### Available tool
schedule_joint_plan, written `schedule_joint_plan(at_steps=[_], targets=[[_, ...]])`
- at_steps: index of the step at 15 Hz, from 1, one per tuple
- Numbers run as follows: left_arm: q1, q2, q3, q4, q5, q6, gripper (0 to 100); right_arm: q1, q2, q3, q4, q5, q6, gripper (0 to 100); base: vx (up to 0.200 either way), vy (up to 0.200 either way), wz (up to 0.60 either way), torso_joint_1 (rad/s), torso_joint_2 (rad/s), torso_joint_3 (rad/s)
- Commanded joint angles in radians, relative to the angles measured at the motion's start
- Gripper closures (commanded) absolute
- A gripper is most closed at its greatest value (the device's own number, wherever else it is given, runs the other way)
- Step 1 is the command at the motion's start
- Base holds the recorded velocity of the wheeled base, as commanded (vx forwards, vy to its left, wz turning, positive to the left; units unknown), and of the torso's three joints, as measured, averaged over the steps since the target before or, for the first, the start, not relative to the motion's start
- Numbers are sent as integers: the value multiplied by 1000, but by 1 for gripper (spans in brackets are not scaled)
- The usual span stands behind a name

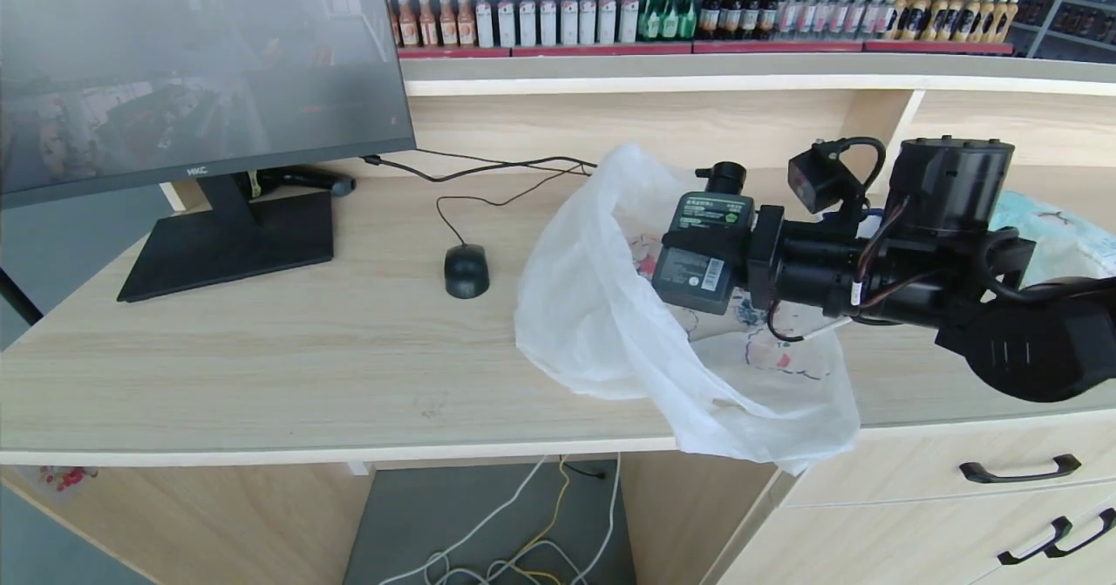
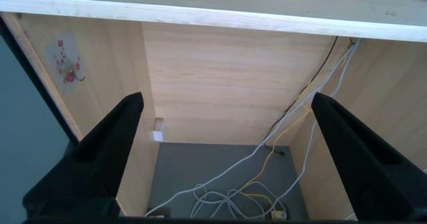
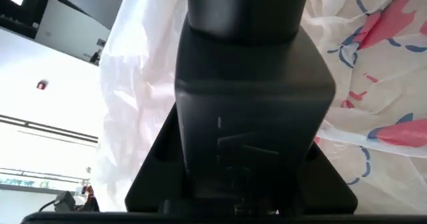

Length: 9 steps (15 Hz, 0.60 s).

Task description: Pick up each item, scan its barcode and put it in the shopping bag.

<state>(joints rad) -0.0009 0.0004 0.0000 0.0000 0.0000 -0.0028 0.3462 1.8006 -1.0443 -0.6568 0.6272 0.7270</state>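
Note:
A white plastic shopping bag lies on the wooden counter with its mouth open toward the right. My right gripper is shut on a dark grey bottle with a green label and a barcode, holding it sideways just over the bag's mouth. In the right wrist view the bottle sits between my fingers, with the bag behind it. My left gripper hangs open with nothing in it below the counter's front edge, facing the cable recess.
A monitor stands at the back left, with a black handheld device behind its foot. A mouse lies mid-counter. A pale packet rests at the right. Drawers sit below right, and loose cables under the desk.

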Motion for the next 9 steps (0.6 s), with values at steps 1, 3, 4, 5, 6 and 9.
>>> schedule_joint_plan(at_steps=[1,3,4,5,6,9], targets=[[-1,0,0,0,0,0,0,2,54,3,-3,3,-11,100,0,0,0,0,0,0],[-1,0,0,0,0,0,0,20,63,0,-3,3,-14,100,0,0,0,0,0,0],[1,0,0,0,0,0,0,24,69,-2,-3,2,-14,100,0,0,0,0,0,0],[-1,0,0,0,0,0,0,24,75,-2,-4,-1,-14,100,0,0,0,0,0,0],[-1,0,0,0,0,0,0,22,77,3,-6,-3,-12,100,0,0,0,0,0,0],[-1,0,0,0,0,0,0,17,78,26,-6,-6,-20,100,0,0,0,0,0,0]])
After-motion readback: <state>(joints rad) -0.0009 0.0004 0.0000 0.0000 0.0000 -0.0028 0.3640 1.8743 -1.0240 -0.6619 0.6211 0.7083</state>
